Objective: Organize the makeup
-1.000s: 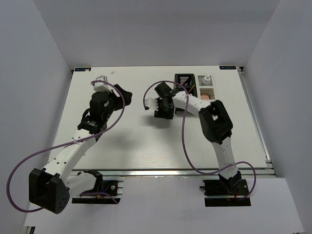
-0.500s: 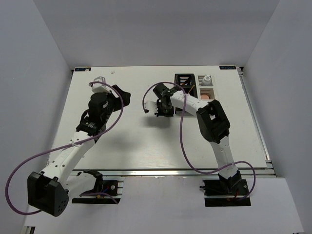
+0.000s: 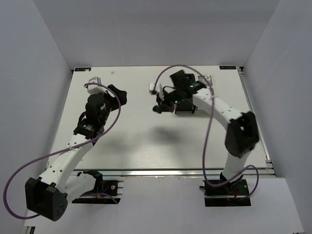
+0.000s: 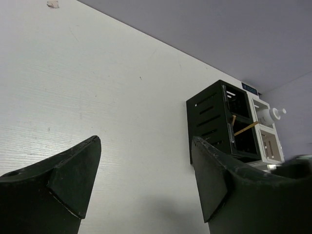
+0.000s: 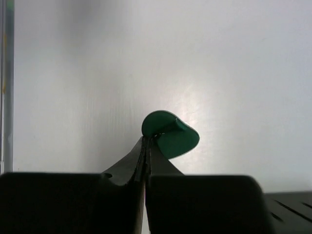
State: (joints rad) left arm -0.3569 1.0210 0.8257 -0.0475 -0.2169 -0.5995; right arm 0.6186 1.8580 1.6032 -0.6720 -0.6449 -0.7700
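Observation:
A dark-green disc (image 5: 171,134) is pinched at its edge and folded between the tips of my right gripper (image 5: 147,142), which is shut on it above the bare white table. In the top view the right gripper (image 3: 160,107) hangs near the table's middle back, left of the organizer boxes. My left gripper (image 4: 144,181) stands open with nothing between its fingers, and in the top view the left gripper (image 3: 118,93) is at the back left. A thin tan stick (image 4: 245,128) lies in the black organizer (image 4: 210,122).
A white organizer (image 4: 269,142) stands against the black one, with a white capped container (image 4: 267,115) in its far compartment. The right arm covers most of both boxes in the top view. A small white scrap (image 3: 113,71) lies near the table's back edge.
My right gripper has shut on the green disc and lifted it, and the right arm's elbow has swung out to the right. The left gripper has drifted slightly left and up and stayed open.

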